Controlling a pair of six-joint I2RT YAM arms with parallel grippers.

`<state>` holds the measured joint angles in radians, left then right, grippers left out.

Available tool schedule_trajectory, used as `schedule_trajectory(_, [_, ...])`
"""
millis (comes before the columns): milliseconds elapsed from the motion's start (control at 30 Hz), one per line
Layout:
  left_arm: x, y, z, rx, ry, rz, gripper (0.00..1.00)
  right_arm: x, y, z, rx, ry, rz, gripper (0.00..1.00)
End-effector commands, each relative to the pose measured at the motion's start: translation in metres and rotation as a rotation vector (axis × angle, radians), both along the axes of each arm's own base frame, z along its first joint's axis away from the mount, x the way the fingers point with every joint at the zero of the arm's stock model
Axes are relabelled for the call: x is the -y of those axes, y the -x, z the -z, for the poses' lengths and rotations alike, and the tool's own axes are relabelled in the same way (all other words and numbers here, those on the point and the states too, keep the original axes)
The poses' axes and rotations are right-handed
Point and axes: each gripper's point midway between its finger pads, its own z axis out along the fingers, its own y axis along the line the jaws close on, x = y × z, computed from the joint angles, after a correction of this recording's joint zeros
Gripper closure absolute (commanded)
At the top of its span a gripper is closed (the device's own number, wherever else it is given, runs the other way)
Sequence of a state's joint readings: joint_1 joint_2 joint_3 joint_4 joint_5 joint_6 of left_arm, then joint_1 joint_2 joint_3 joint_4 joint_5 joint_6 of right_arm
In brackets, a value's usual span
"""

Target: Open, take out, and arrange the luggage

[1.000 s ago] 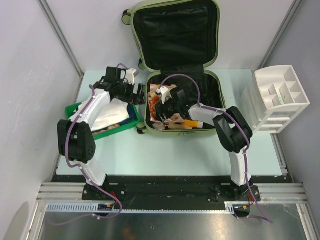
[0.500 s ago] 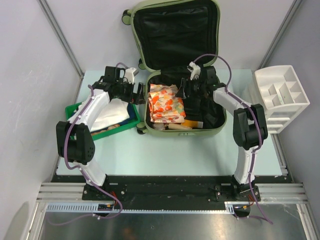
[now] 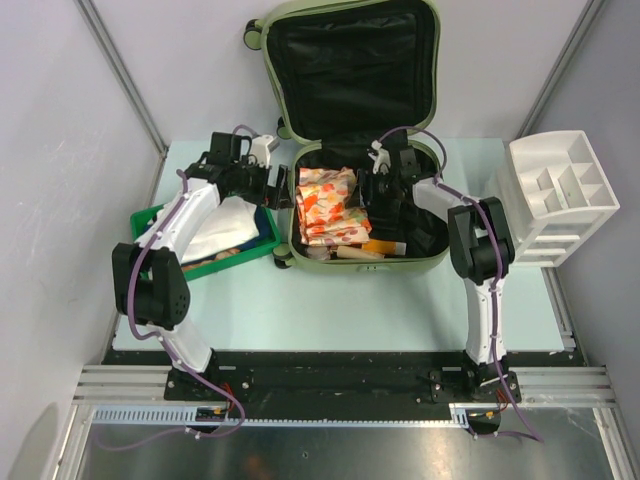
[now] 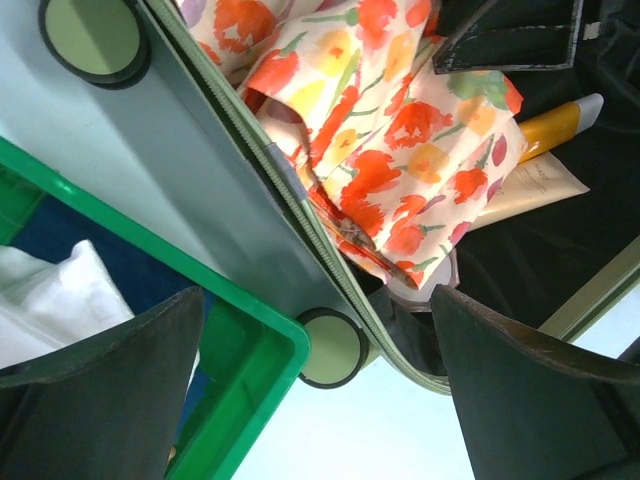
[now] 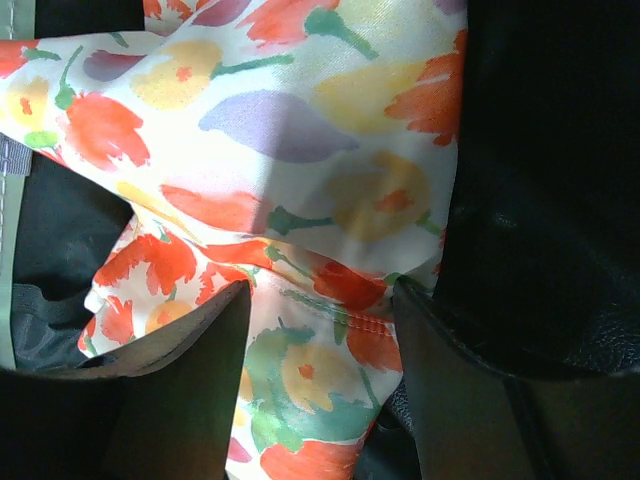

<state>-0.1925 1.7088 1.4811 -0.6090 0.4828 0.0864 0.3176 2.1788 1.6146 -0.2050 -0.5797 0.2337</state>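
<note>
The luggage (image 3: 350, 20) lies open on the table, its lid with black lining propped up at the back. In its base lies a folded floral cloth (image 3: 328, 205) over an orange tube (image 3: 381, 246) and a cream tube. My right gripper (image 3: 366, 190) is low inside the base at the cloth's right edge. In the right wrist view it (image 5: 320, 290) is open, with a fold of the cloth (image 5: 300, 130) between the fingers. My left gripper (image 3: 276, 190) hovers open and empty over the luggage's left wall (image 4: 200, 150), above a wheel (image 4: 335, 348).
A green tray (image 3: 205, 266) holding a white cloth (image 3: 225, 225) sits left of the luggage, its corner (image 4: 240, 330) almost touching the wheel. A white compartmented organizer (image 3: 560, 195) stands at the right edge. Grey walls close in both sides.
My right gripper left the crumpled cloth, swung right, then came back to the cloth's right edge. The floral cloth now lies flat. My left arm has barely moved.
</note>
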Motion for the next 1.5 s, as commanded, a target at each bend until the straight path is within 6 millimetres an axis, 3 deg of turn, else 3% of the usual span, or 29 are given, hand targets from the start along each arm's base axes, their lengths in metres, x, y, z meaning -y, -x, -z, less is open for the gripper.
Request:
schedule_trajectory(0, [0.023, 0.005, -0.039, 0.117, 0.033, 0.109, 0.00, -0.010, 0.001, -0.001, -0.036, -0.041, -0.011, 0.36])
schedule_trajectory(67, [0.031, 0.007, -0.037, 0.116, 0.027, 0.131, 0.00, -0.001, -0.004, -0.002, -0.037, -0.031, 0.021, 0.31])
schedule_trajectory(267, [0.038, 0.007, -0.039, 0.116, 0.037, 0.140, 0.00, 0.035, -0.024, -0.035, 0.030, -0.076, 0.064, 0.32])
schedule_trajectory(400, [0.038, 0.006, -0.039, 0.117, 0.033, 0.141, 0.00, 0.038, -0.019, -0.027, 0.013, -0.062, 0.036, 0.32])
schedule_trajectory(667, [0.037, 0.004, -0.037, 0.116, 0.027, 0.132, 0.00, 0.015, 0.010, -0.007, -0.131, -0.176, -0.046, 0.38])
schedule_trajectory(800, [0.037, 0.006, -0.036, 0.109, 0.025, 0.130, 0.00, 0.011, 0.008, 0.007, -0.182, -0.222, -0.050, 0.39])
schedule_trajectory(1200, [0.031, 0.013, -0.023, 0.082, -0.001, 0.124, 0.00, -0.046, 0.019, -0.017, -0.233, -0.441, -0.163, 0.49])
schedule_trajectory(1367, [0.029, 0.015, -0.019, 0.073, -0.010, 0.120, 0.00, -0.056, 0.017, -0.002, -0.246, -0.423, -0.142, 0.49])
schedule_trajectory(1400, [0.029, 0.015, -0.020, 0.076, -0.010, 0.121, 0.00, -0.058, 0.017, 0.000, -0.248, -0.421, -0.138, 0.50])
schedule_trajectory(1467, [0.030, 0.014, -0.024, 0.087, -0.007, 0.127, 0.00, -0.058, 0.014, -0.004, -0.235, -0.414, -0.128, 0.65])
